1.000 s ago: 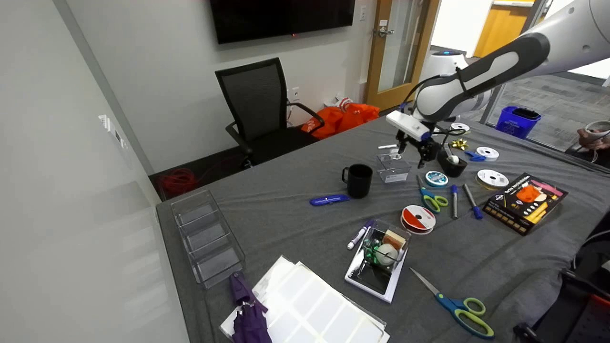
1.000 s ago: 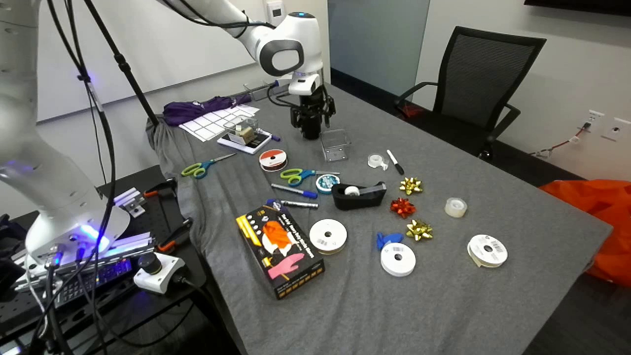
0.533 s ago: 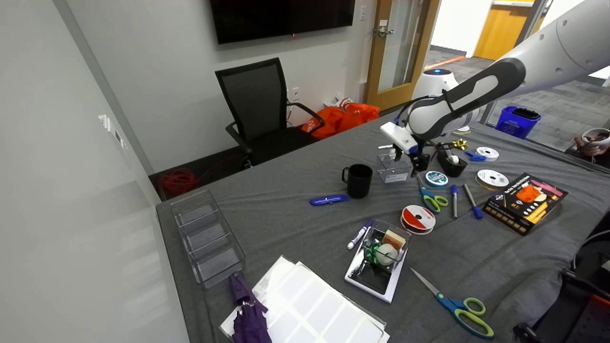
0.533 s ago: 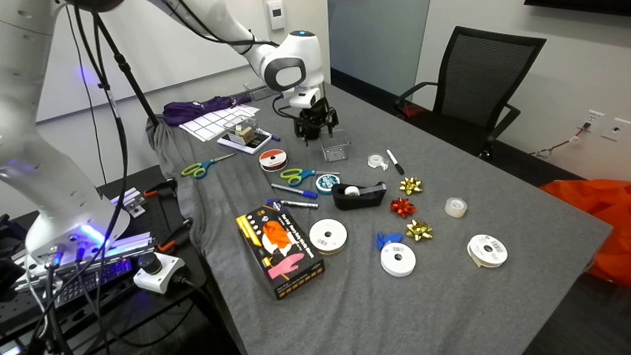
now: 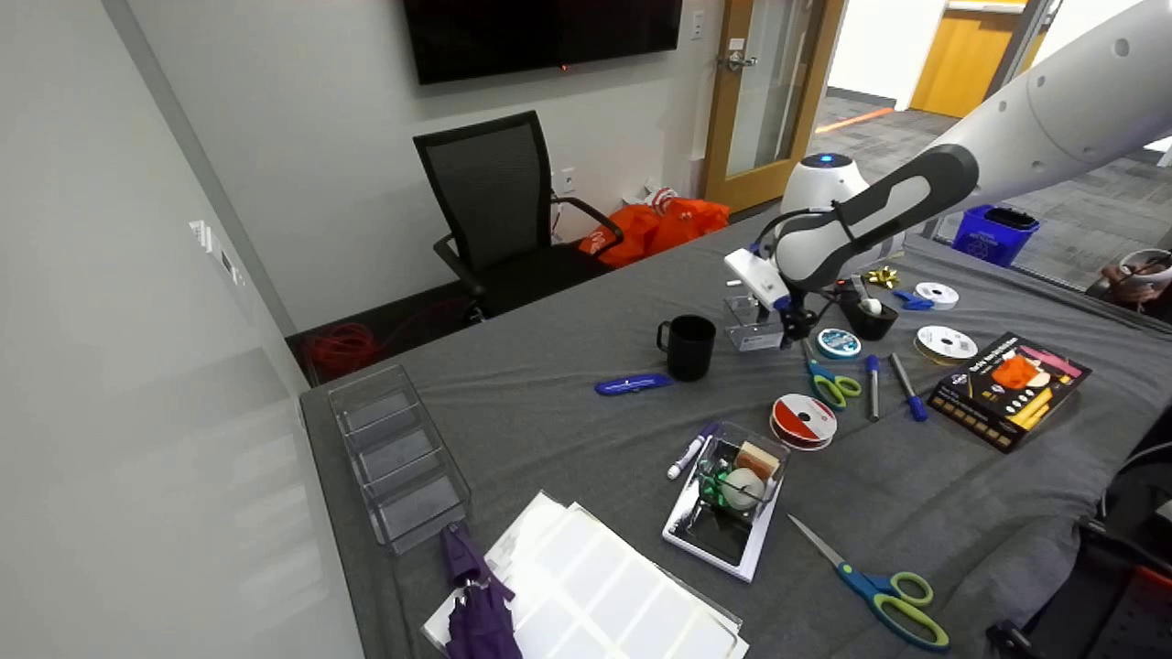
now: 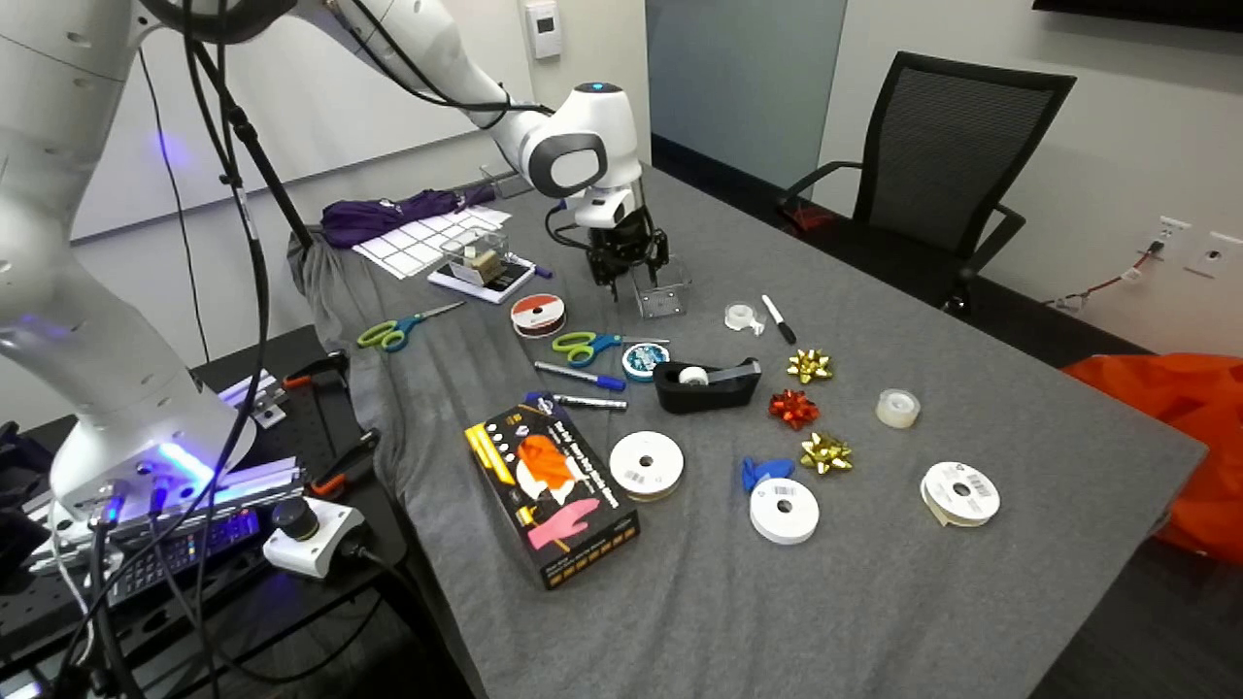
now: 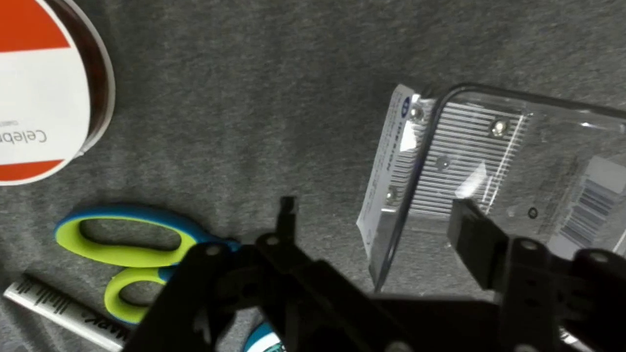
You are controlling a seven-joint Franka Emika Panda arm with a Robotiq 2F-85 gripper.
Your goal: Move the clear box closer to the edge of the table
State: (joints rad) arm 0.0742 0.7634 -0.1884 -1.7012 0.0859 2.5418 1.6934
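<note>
The clear box [image 5: 756, 340] stands on the grey cloth-covered table [image 5: 540, 412], just right of the black mug. It also shows in an exterior view [image 6: 662, 303] and in the wrist view [image 7: 469, 151], where its open top and labelled wall show. My gripper [image 5: 775, 329] is right at the box, pointing down; it also shows in an exterior view [image 6: 633, 287]. In the wrist view my gripper [image 7: 374, 201] is open. One finger is outside the labelled wall and the other is over or inside the box. The wall lies between them; I see no finger pressing it.
Close by are the black mug [image 5: 689, 348], scissors [image 7: 122, 244], a teal tape roll [image 5: 839, 343], the tape dispenser [image 6: 707, 386] and a red-white ribbon spool [image 7: 39, 98]. Farther off are a boxed item [image 5: 1010, 389] and a compartmented tray [image 5: 400, 458]. The table's far edge runs beside the chair [image 5: 494, 210].
My gripper has come down and closer to the box, from above and beside it to around one wall. The box has not visibly moved.
</note>
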